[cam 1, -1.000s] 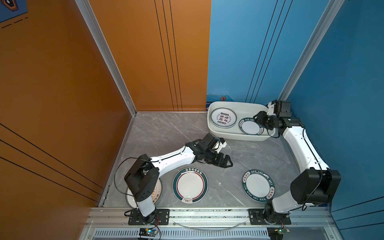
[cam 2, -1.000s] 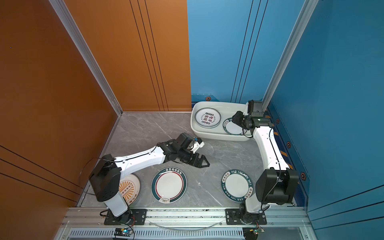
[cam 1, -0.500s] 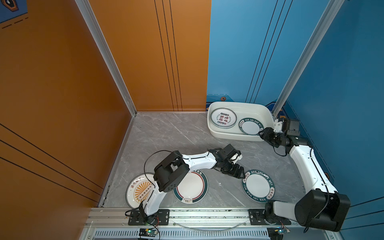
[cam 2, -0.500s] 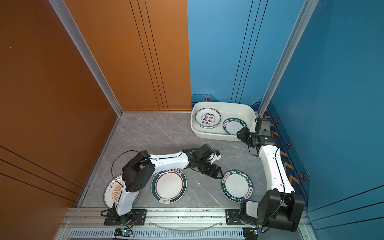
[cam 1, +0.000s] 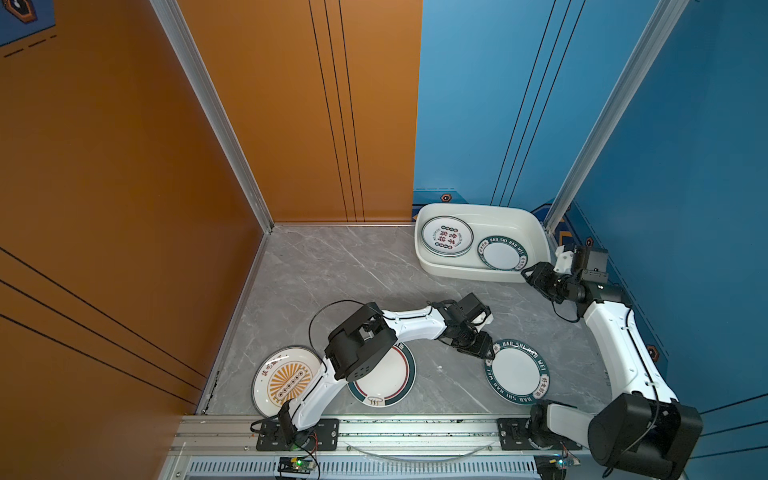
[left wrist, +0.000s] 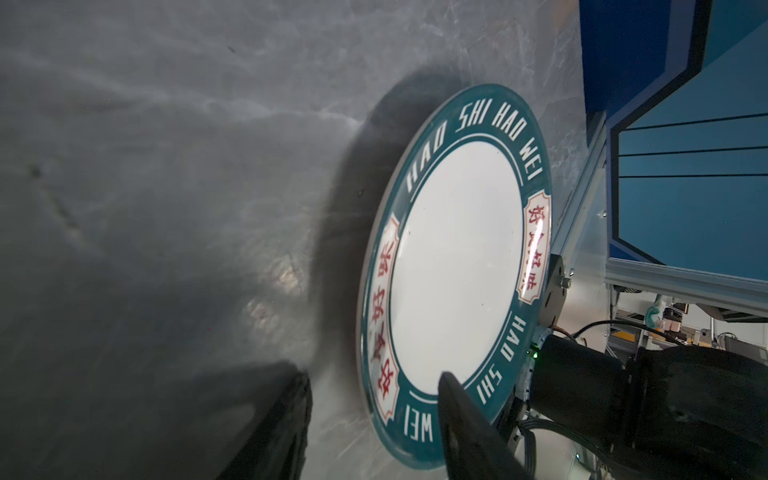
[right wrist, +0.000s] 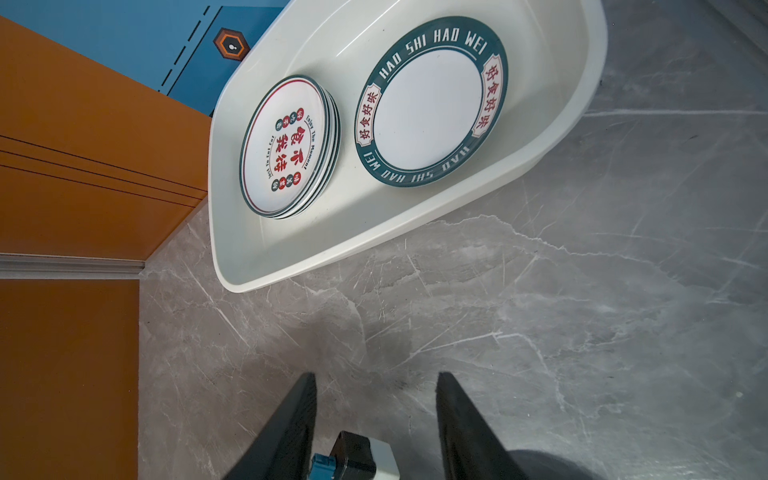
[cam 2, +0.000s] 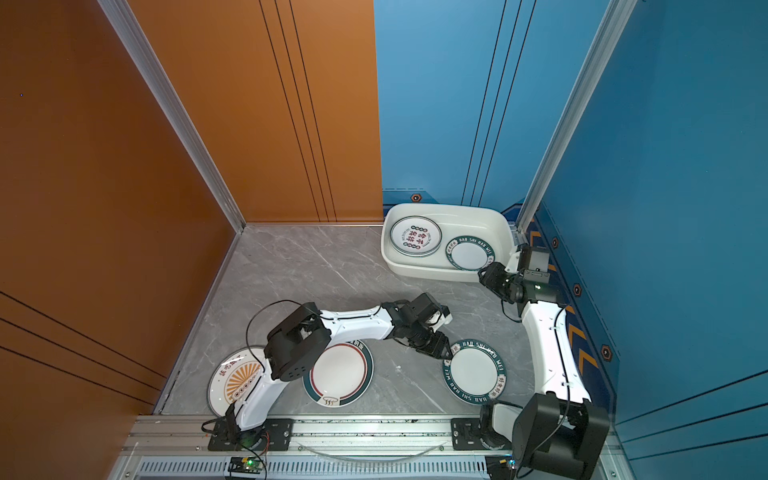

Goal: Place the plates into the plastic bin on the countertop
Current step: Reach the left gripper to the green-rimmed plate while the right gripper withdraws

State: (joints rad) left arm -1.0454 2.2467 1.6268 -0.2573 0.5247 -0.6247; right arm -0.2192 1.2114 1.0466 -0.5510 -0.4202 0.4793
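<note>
Between the fingers [left wrist: 451, 399] of the left tool [cam 1: 488, 355], which are standing apart and not yet clamping, the ten o'clock rim of the green-rimmed plate [cam 1: 516, 371] is lying flat on the surface [cam 1: 332, 270]. So the plate is spreading away toward four o'clock, while the plastic bin [cam 1: 457, 272], already holding other plates [cam 1: 446, 235], is waiting well apart toward twelve. Compared with a second ago, this tool is reaching much farther toward the near right with narrower jaws, and the right tool [cam 1: 527, 272], then over the bin, is now hovering open and empty just off the bin's four o'clock corner.
</note>
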